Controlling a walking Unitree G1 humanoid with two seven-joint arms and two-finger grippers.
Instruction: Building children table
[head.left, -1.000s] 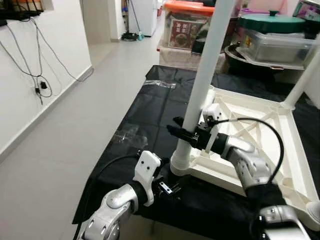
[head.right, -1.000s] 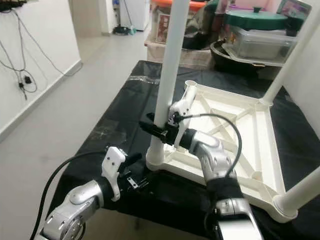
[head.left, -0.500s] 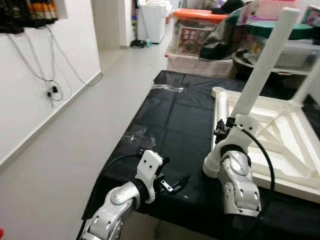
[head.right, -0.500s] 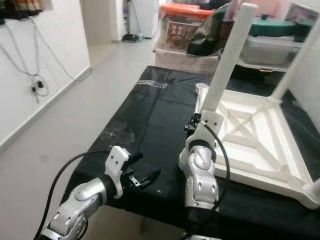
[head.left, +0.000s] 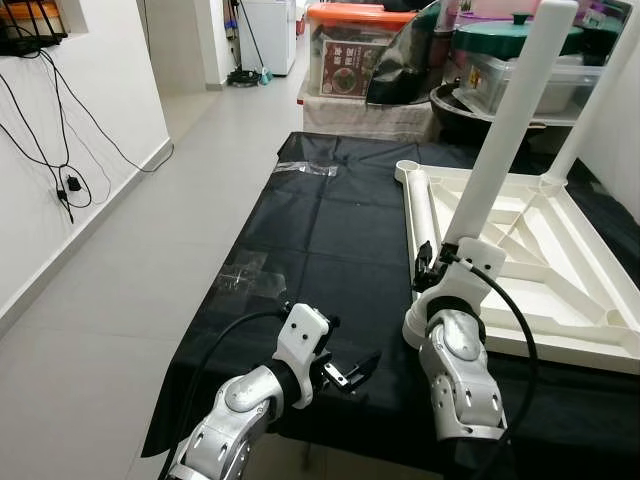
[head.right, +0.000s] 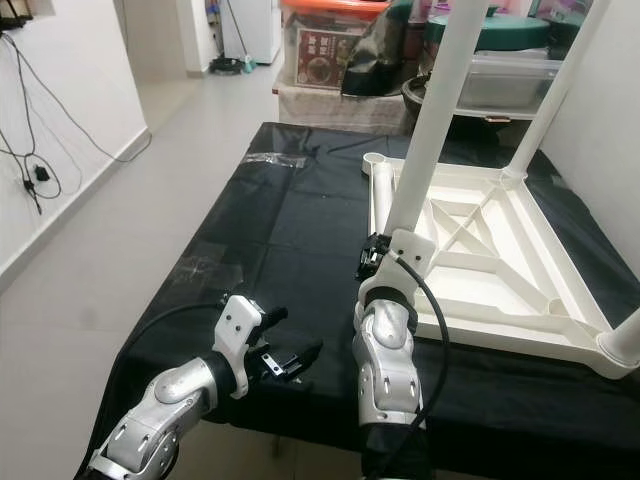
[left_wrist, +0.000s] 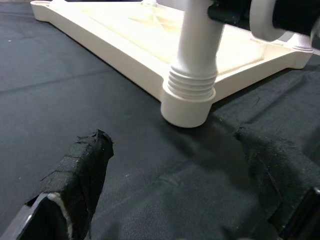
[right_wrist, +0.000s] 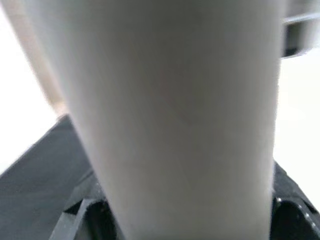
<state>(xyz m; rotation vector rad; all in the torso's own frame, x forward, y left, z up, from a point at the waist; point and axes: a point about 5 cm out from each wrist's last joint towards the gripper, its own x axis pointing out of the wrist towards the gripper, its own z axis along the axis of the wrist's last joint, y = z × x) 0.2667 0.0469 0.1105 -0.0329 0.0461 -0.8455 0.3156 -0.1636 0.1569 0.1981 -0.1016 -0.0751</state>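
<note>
The white children's table top (head.left: 560, 290) lies upside down on a black cloth. A white table leg (head.left: 505, 130) stands, slightly tilted, in its near left corner socket (left_wrist: 186, 102). My right gripper (head.left: 424, 266) is shut on this leg just above the socket, and the leg (right_wrist: 175, 100) sits close between its black fingers. A second leg (head.left: 420, 215) lies along the top's left edge. Two more legs stand at the far right corner (head.left: 590, 100) and the near right corner (head.right: 622, 340). My left gripper (head.left: 345, 372) hovers open over the cloth near the front edge, left of the socket.
Storage boxes with an orange lid (head.left: 365, 45) and a green-lidded pot (head.left: 510, 35) crowd the table's far end. Clear plastic wrap (head.left: 250, 275) lies on the cloth. A wall with hanging cables (head.left: 60, 150) borders open grey floor (head.left: 130, 290) on the left.
The view has shifted. My right forearm has swung round to the near side of the leg, still holding it, and the leg now leans more. The left gripper stays low by the front edge.
</note>
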